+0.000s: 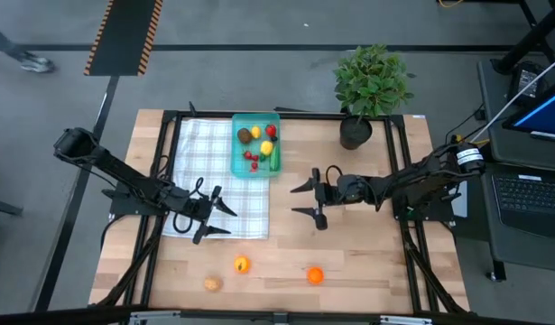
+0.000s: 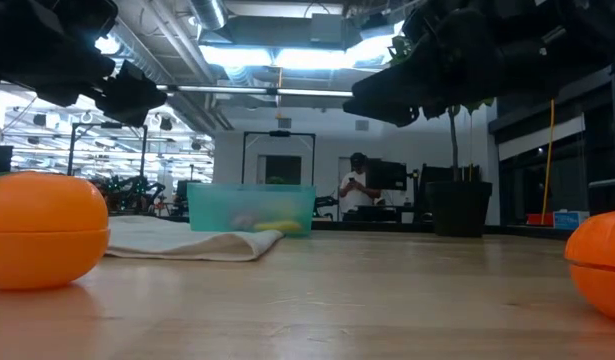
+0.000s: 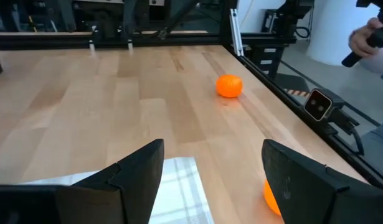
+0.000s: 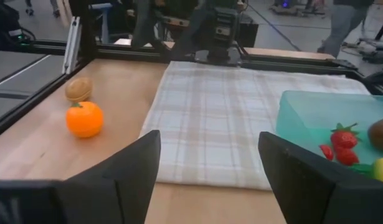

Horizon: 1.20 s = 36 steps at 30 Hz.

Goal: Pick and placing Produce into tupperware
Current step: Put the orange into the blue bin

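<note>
The teal tupperware (image 1: 255, 158) stands at the far right corner of the white checked cloth (image 1: 205, 171). It holds several produce pieces: red, yellow, brown and green (image 1: 259, 144). Three more lie on the bare wood near the front edge: an orange-yellow piece (image 1: 242, 264), a brown one (image 1: 212, 283) and an orange one (image 1: 315, 275). My left gripper (image 1: 232, 222) hovers open over the cloth's near right corner. My right gripper (image 1: 293, 201) hovers open right of the cloth, facing it, with the tupperware (image 4: 328, 124) beside it. Neither has anything between its fingers.
A potted green plant (image 1: 367, 90) stands at the table's far right. Black frame rails run along the left and right edges (image 1: 408, 226). Bare wood lies between the two grippers and the loose pieces. A person (image 2: 355, 190) stands in the room beyond the table.
</note>
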Each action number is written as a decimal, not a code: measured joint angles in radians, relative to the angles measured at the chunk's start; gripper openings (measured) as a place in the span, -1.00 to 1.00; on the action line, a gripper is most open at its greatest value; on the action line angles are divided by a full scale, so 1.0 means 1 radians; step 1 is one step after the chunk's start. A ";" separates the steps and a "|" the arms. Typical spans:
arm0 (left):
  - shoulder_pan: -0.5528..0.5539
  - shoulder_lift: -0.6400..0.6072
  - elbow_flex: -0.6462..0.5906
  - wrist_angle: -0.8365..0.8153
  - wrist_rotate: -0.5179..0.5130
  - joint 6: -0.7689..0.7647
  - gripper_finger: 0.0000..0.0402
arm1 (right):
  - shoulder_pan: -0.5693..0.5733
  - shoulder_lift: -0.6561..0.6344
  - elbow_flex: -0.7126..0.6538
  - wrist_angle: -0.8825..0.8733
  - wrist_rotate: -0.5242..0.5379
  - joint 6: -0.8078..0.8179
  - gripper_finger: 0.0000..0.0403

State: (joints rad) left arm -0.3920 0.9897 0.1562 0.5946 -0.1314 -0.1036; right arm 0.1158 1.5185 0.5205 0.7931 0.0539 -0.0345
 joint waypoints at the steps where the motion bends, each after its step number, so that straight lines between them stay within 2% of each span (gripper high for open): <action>1: 0.000 0.000 0.000 0.000 0.000 0.000 0.30 | 0.000 0.000 0.000 0.000 0.006 0.004 0.35; 20: -0.014 0.000 0.000 0.004 -0.008 -0.018 0.31 | 0.000 0.000 0.000 0.000 0.013 0.007 0.35; 25: -0.014 0.000 0.000 0.004 -0.008 -0.017 0.47 | 0.000 0.000 0.000 0.002 0.013 0.008 0.35; 29: -0.014 0.000 0.000 0.035 -0.008 0.052 0.61 | 0.000 0.000 0.000 0.003 0.014 0.031 0.35; 31: -0.014 0.000 0.000 0.049 -0.008 0.103 0.65 | 0.000 0.000 0.000 0.003 0.014 0.032 0.35; 36: -0.014 0.000 0.000 0.049 -0.008 0.112 0.66 | 0.000 0.000 0.000 0.002 0.014 0.033 0.35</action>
State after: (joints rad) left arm -0.4061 0.9901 0.1562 0.6432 -0.1396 0.0086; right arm 0.1154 1.5185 0.5205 0.7956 0.0681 -0.0013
